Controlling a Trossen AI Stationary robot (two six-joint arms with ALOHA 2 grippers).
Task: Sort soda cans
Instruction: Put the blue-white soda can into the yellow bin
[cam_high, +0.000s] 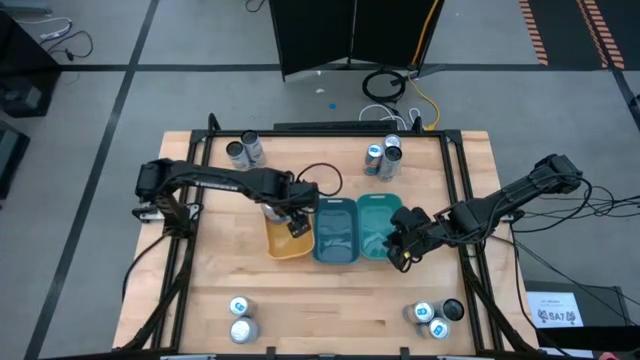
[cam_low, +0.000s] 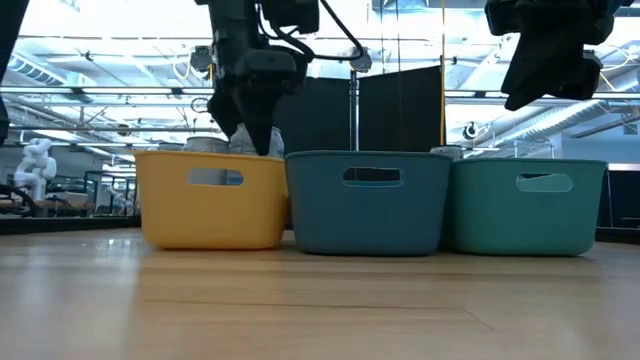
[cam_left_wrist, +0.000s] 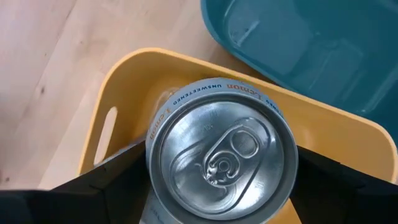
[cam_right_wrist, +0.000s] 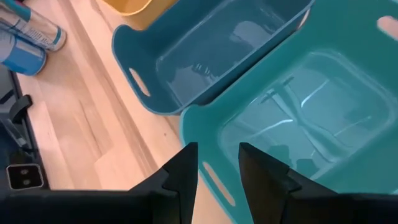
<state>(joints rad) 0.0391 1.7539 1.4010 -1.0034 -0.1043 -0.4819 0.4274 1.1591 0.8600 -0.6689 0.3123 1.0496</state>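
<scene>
Now yellow tray (cam_left_wrist: 118, 87) under pincer-held can (cam_left_wrist: 222, 160), teal trays (cam_right_wrist: 249, 118) bare

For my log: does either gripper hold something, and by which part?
The left gripper holds a can by its sides, over the yellow tray. The right gripper holds nothing.

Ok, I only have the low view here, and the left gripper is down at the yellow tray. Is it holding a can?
Observer: Yes. The left gripper is shut on a silver can, upright over the yellow tray.
Operator: Anything in the two teal trays?
Observer: In the right wrist view, the darker teal tray and the lighter teal tray both look empty.
Operator: And the right gripper?
Observer: The right gripper is open, holding nothing, over the lighter tray's edge.
</scene>
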